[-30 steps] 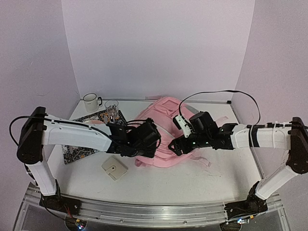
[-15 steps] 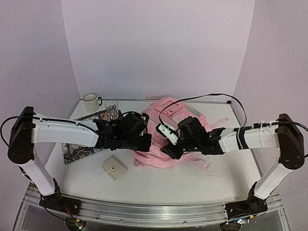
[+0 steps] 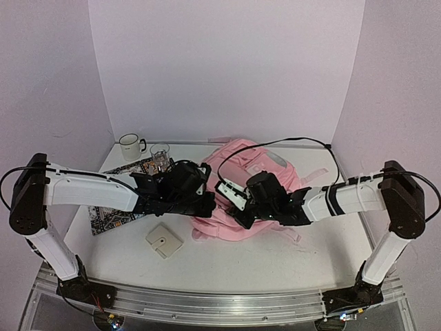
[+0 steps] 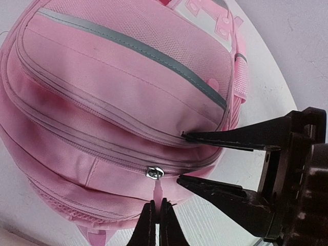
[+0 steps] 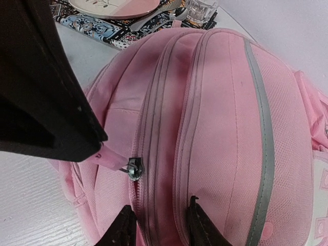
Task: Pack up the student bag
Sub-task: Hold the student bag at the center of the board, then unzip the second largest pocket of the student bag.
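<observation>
The student bag, soft and light pink, lies mid-table. In the left wrist view its main zip ends at a metal slider with a pink pull tab. My left gripper is shut on that tab. My right gripper comes in from the right. Its fingertips press on the bag to either side of a fabric ridge between two zip lines, just past the slider. From above, both grippers meet at the bag's near-left edge, left gripper beside right gripper.
A patterned placemat lies left of the bag, carrying a plate and a spoon. A glass and a white mug stand behind it. A small cream case lies in front of the left arm.
My right arm has swung left to the bag's near-left edge and its jaws have narrowed onto the fabric. My left gripper stays shut and has shifted slightly back and left.
</observation>
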Robot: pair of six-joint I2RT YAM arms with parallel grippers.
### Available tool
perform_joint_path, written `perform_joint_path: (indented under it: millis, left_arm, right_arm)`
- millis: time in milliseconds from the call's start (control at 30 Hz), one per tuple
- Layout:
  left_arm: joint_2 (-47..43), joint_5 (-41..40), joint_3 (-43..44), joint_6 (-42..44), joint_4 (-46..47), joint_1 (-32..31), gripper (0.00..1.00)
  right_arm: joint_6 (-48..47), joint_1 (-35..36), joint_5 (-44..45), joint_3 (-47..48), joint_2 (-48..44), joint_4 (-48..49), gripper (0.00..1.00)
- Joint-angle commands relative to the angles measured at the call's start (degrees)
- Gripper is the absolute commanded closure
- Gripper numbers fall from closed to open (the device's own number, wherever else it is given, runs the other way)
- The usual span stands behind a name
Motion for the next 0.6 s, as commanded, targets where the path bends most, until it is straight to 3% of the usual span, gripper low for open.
perform_joint_path:
  millis: [0, 100, 300, 567]
  left_arm:
    - [-4.4, 3.2, -0.6, -1.9, 6.5, 0.4, 1.0]
    - [-5.1, 5.3, -2.3, -3.1, 8.9, 1.3, 1.0]
    - [-6.9, 7.2, -4.2, -3.9, 10.3, 2.1, 1.0]
    - [-9.0, 8.7, -5.1, -4.1, 12.9, 2.1, 1.0]
  right_arm:
    - [0.3, 0.2, -3.0, 1.1, 0.1, 1.1, 0.66]
    - [0.3, 0.4, -0.5, 0.1, 0.7, 2.5, 0.66]
    - [-1.6, 0.4, 14.2, -4.1, -2.2, 7.8, 0.58]
    - [-6.7, 0.3, 16.9, -2.8, -2.8, 5.2, 0.5]
